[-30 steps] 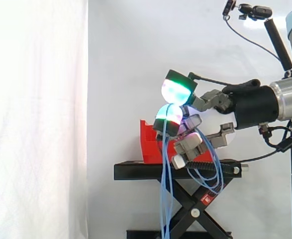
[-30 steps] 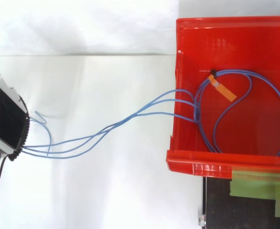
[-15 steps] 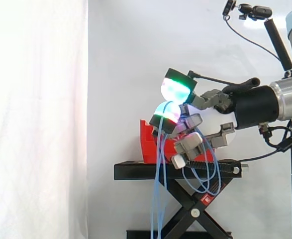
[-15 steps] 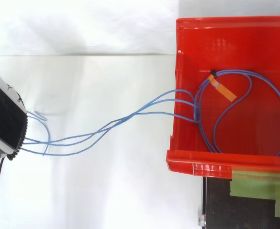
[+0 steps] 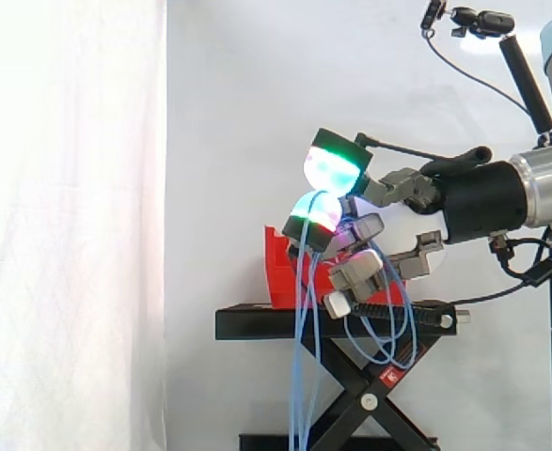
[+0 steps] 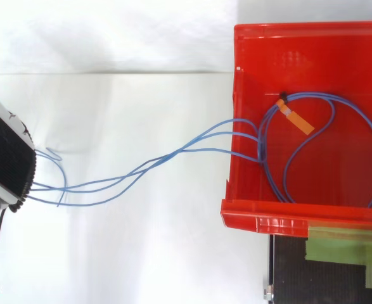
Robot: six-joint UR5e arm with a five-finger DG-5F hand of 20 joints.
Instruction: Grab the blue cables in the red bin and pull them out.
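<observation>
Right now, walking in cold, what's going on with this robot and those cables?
The robot hand has its fingers curled round a bundle of thin blue cables and holds them up beside the red plastic bin. The job is only partly done. Several strands run from the hand over the bin's side wall, while loops of cable with a small orange tag lie inside the bin. Loose lengths hang down past the black scissor stand that the bin sits on.
</observation>
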